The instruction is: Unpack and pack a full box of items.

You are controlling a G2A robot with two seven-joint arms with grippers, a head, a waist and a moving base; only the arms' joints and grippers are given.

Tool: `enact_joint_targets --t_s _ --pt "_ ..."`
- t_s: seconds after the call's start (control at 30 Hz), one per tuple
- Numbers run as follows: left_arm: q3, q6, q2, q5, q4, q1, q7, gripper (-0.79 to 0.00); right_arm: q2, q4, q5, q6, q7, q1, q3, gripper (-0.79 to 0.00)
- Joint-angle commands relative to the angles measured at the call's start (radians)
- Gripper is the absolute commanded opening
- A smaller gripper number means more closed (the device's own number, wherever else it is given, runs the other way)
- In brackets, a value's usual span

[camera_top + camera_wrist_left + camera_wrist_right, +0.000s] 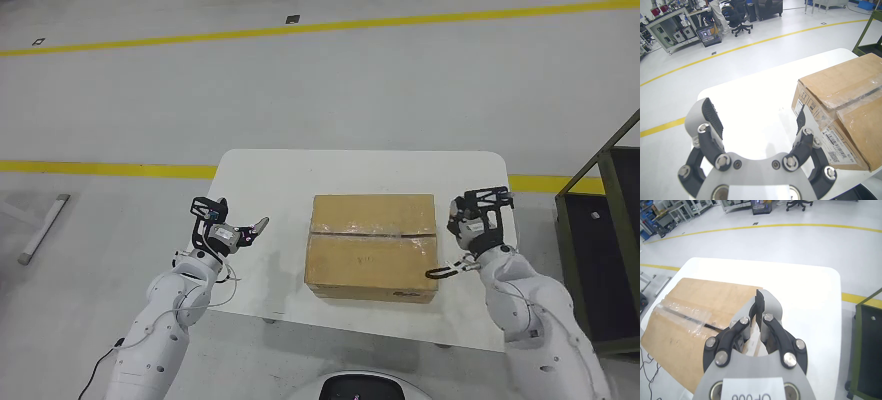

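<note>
A brown cardboard box (372,245) sits at the middle of the white table (280,180), its top flaps down and clear tape along the centre seam. My left gripper (245,228) hovers just off the box's left side; in the left wrist view it (755,108) is open with nothing between its fingers, and the box (853,106) shows its labelled end. My right gripper (462,218) is at the box's right side. In the right wrist view it (758,298) is shut on nothing, above the box's (696,306) right end, where the seam shows a dark slit.
A green cart (600,230) stands on the floor just right of the table, also in the right wrist view (866,342). Yellow floor lines run behind the table. Bare tabletop lies left of, behind and right of the box.
</note>
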Motion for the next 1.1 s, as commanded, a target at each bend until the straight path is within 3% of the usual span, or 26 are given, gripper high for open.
enact_joint_targets --t_s 0.0,0.13,0.27,0.47,0.67,0.83,1.07 --pt "0.0 0.0 0.0 0.0 0.0 0.0 0.0 0.0 0.001 0.002 0.015 0.027 -0.033 -0.029 0.051 -0.785" --pt "0.0 0.0 0.0 0.0 0.0 0.0 0.0 0.0 -0.002 0.064 0.038 0.05 -0.108 -0.084 0.084 -0.785" --pt "0.0 0.0 0.0 0.0 0.0 0.0 0.0 0.0 -0.011 0.144 0.073 0.026 -0.178 -0.103 0.022 -0.785" --pt "0.0 0.0 0.0 0.0 0.0 0.0 0.0 0.0 -0.032 0.26 0.115 -0.01 -0.271 -0.052 -0.111 -0.785" --pt "0.0 0.0 0.0 0.0 0.0 0.0 0.0 0.0 -0.043 0.316 0.119 -0.065 -0.276 -0.003 -0.198 -0.785" --pt "0.0 0.0 0.0 0.0 0.0 0.0 0.0 0.0 -0.05 0.322 0.118 -0.058 -0.294 0.01 -0.229 -0.785" --pt "0.0 0.0 0.0 0.0 0.0 0.0 0.0 0.0 -0.04 0.152 0.079 0.031 -0.39 -0.035 -0.11 -0.785"
